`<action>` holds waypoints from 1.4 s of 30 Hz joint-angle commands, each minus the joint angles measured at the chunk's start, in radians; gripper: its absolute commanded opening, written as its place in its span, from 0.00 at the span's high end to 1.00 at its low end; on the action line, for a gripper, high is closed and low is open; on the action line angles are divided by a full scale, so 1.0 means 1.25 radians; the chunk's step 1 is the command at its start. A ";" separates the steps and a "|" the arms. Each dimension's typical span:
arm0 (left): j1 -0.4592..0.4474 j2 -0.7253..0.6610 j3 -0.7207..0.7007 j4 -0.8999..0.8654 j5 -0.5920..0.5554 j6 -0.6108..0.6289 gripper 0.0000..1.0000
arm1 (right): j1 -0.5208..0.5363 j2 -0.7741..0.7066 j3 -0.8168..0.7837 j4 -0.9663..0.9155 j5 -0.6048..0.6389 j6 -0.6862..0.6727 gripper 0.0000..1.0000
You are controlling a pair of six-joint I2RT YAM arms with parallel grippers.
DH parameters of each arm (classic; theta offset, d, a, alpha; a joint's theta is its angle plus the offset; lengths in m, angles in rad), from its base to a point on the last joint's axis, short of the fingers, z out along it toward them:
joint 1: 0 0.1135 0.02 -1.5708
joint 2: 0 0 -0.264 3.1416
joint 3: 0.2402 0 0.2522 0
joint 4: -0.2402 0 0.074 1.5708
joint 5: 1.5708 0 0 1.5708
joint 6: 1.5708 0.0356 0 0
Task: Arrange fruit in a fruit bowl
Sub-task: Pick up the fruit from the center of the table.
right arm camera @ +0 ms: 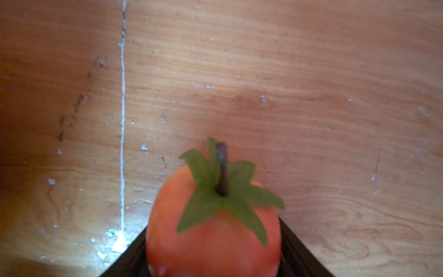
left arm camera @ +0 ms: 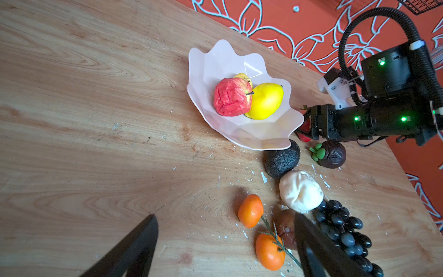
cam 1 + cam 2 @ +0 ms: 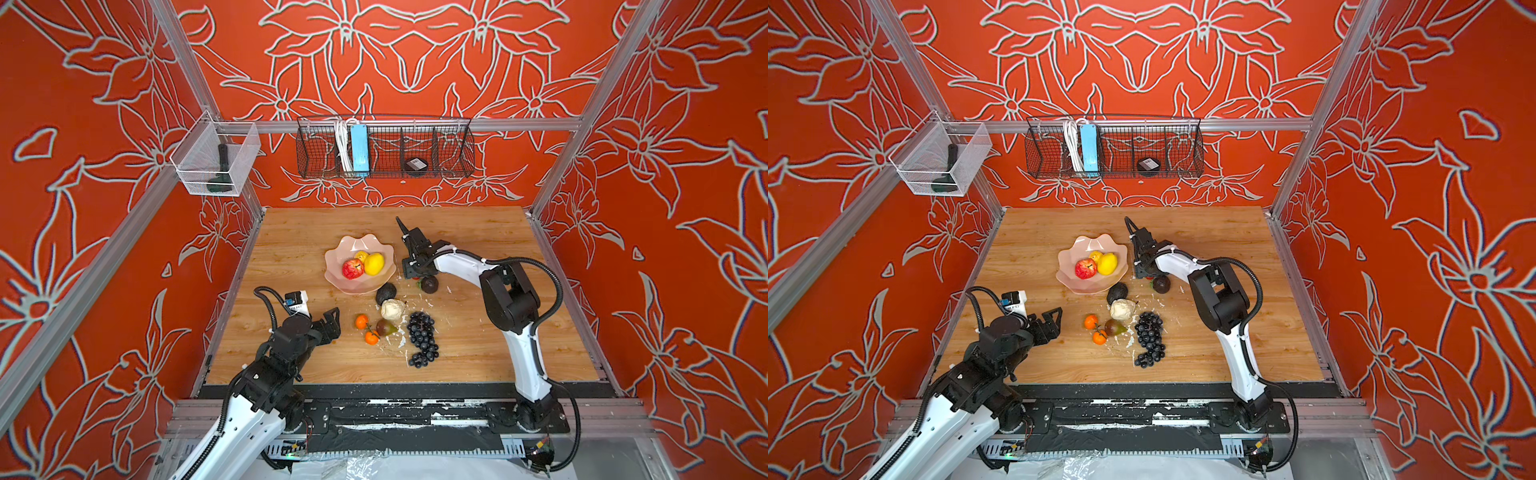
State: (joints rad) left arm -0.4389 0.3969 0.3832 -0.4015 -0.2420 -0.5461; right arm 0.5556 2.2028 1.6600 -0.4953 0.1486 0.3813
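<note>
My right tool (image 2: 306, 127) is clamped on the tomato (image 1: 213, 242) (stem forward), just beside the fruit bowl (image 2: 251, 135). The left tool (image 3: 336, 322), jaws apart, stands farther off.

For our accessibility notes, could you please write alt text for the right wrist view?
A red fruit with a green leafy cap and brown stem sits gripped between the right gripper's two black fingers, over a wooden table flecked with white crumbs.
</note>
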 commanded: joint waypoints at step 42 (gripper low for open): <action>-0.003 0.410 0.276 -0.002 0.463 -0.044 0.21 | 0.231 -0.812 -0.883 0.676 -0.312 -0.328 0.41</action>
State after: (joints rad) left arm -0.4389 0.8944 0.6849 -0.3550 0.2123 -0.5900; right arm 0.8295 1.2095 0.5938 0.2157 -0.2169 0.0250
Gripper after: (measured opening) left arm 0.805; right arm 0.593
